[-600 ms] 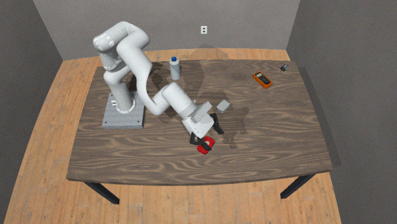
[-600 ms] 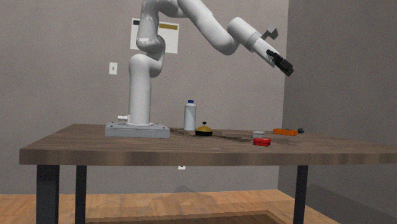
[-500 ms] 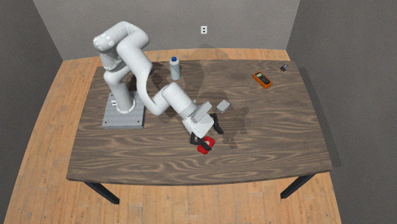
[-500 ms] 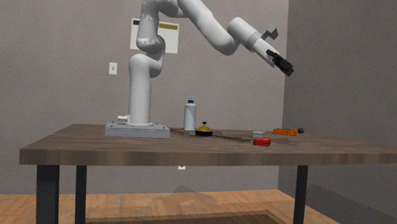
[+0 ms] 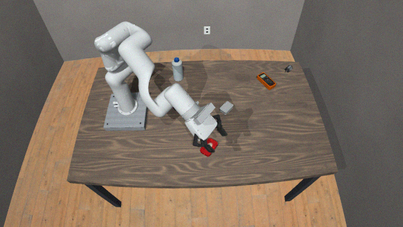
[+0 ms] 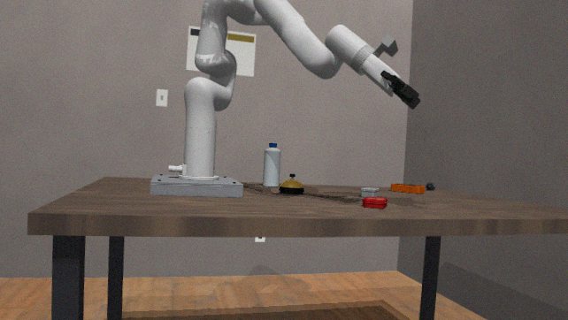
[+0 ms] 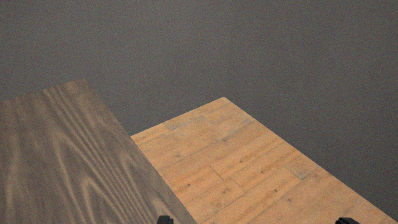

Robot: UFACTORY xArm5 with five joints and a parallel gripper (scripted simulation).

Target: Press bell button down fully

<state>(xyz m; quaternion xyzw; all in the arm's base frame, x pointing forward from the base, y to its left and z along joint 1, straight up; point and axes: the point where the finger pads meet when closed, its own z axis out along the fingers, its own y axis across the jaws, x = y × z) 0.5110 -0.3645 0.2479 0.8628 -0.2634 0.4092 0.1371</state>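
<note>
The gripper (image 6: 402,92) is held high above the table (image 6: 133,212), its jaws spread wide with nothing between them. The bell (image 6: 291,186) is seen well below it on the tabletop, just right of the white bottle (image 6: 272,164), untouched.

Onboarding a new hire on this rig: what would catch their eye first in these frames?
The white arm, rising from its grey base plate at the table's left, with its open, empty gripper raised high above the table top. Next, the gold bell low on the table beside the white bottle, far beneath the gripper. Then the bright red tin and the orange meter towards the right.
</note>
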